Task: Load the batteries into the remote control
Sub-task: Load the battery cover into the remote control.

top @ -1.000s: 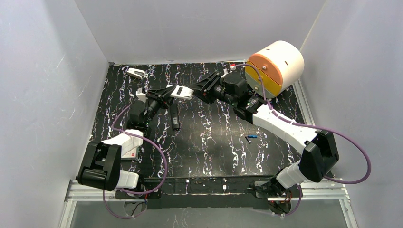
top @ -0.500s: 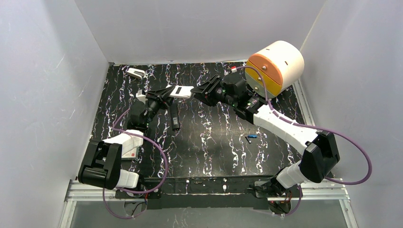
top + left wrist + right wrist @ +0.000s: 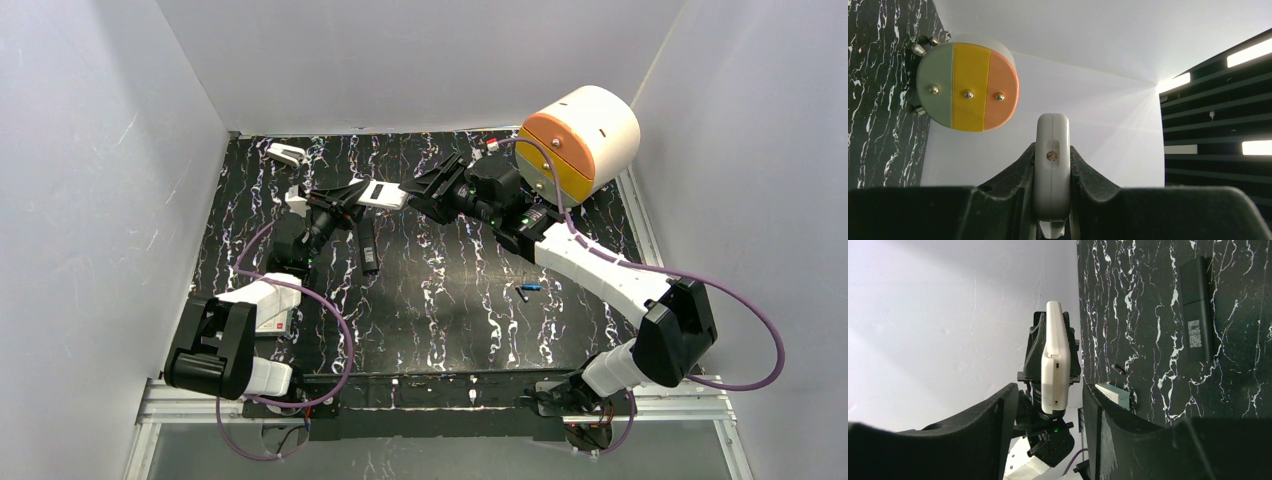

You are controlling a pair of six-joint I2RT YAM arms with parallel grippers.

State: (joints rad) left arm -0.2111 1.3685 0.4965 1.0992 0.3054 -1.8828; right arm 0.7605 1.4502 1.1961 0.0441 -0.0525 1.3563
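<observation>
Two tiny cylindrical batteries (image 3: pixel 527 290), one blue and one black, lay on the black marbled tabletop (image 3: pixel 450 320) right of centre. At upper centre the left gripper (image 3: pixel 356 194) clenched a white plastic remote control (image 3: pixel 384 194). The right gripper (image 3: pixel 428 192) gaped empty just beside it.

Right end effector (image 3: pixel 1050 392) jaws apart, nothing gripped. Past the gap: white remote (image 3: pixel 1056 365) edge-on, clamped in left end effector (image 3: pixel 1053 325). Long black labelled bar (image 3: pixel 1196 305) lies flat on marbled counter (image 3: pixel 1143 305), right side.
</observation>
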